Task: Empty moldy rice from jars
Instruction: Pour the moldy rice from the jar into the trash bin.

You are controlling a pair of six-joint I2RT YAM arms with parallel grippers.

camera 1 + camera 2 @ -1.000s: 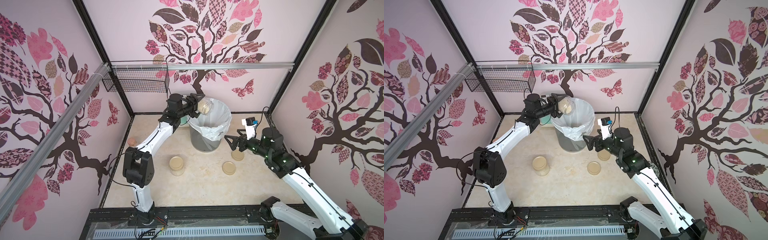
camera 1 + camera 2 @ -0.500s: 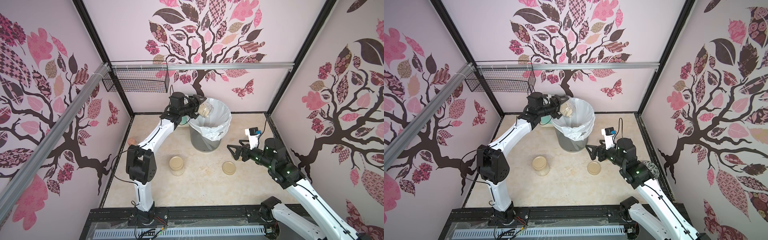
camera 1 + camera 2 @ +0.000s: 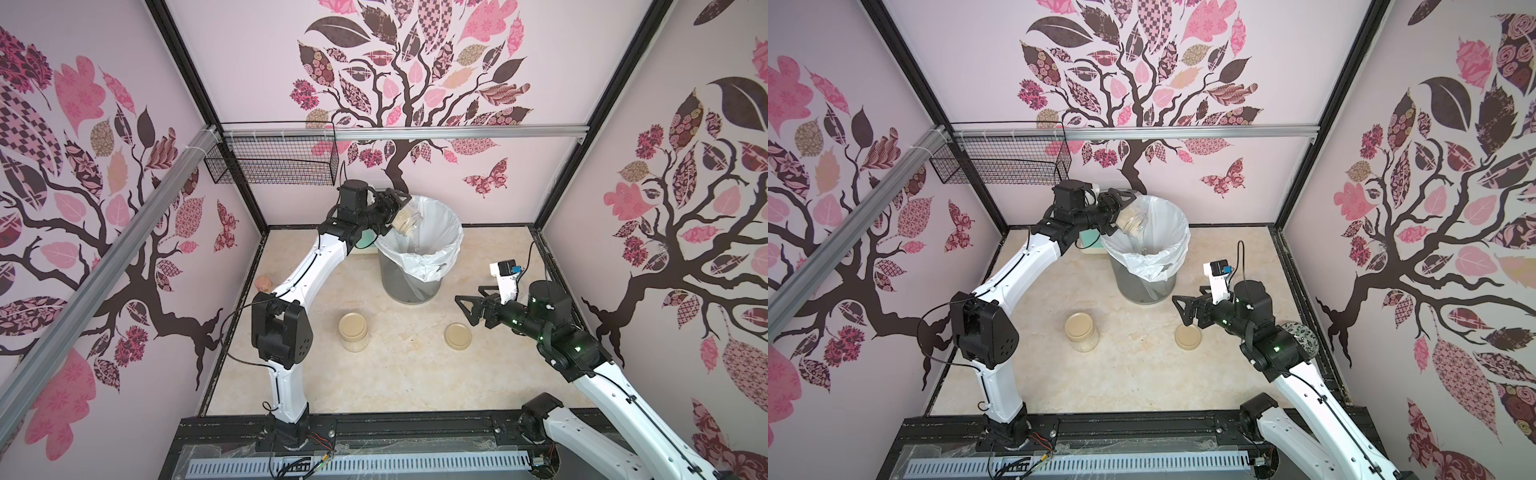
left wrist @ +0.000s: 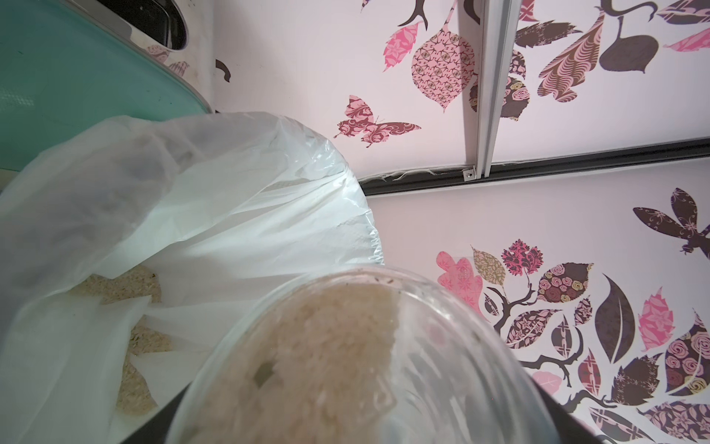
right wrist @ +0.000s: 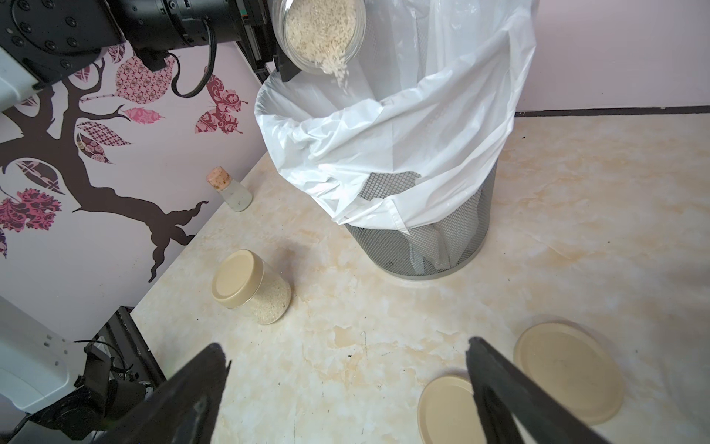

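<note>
The left tool (image 3: 397,210) is seen clenched on an open jar (image 3: 409,219), which is held tipped, mouth down, over the rim of the mesh bin (image 3: 409,286). The moldy rice (image 5: 319,30) is caught spilling from the mouth in a thin stream into the white liner (image 5: 403,134), and a heap of grains (image 4: 119,284) is shown lying in the liner's folds. The right tool (image 3: 465,311) is held released, jaws spread wide with nothing between them, above the desk (image 3: 395,382) to the right of the bin and apart from it. Near it, two loose beige lids (image 5: 568,369) are laid flat on the desk, just beside each other. A second jar (image 3: 353,332), lid on and rice inside, is stood upright in front of the bin, clear of both arms. A small corked bottle (image 3: 263,284) is set by the left wall, near the left arm. A teal box (image 3: 1090,241) is tucked behind the bin, partly hidden by that arm. A black wire basket (image 3: 274,166) is hung in the back left corner. A patterned jar (image 3: 1300,336) is glimpsed behind the right arm.
</note>
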